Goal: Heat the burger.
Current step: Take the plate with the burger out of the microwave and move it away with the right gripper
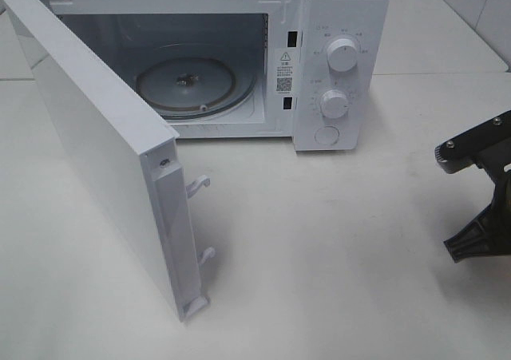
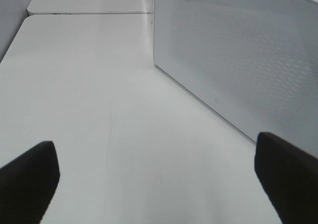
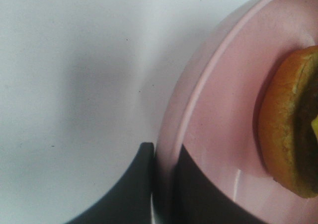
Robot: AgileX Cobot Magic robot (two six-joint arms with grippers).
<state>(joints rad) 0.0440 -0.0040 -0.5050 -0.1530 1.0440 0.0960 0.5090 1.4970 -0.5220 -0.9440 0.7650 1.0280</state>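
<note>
Right gripper (image 3: 161, 184) clamps the pink plate's (image 3: 208, 114) rim — burger (image 3: 290, 129) on it; left gripper (image 2: 159, 179) gapes empty beside the microwave door (image 2: 238, 60).

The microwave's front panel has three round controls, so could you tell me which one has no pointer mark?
The lowest one, the flat round button near the panel's bottom edge. The two knobs above it, upper and middle, stick out and each carries a pointer line.
</note>
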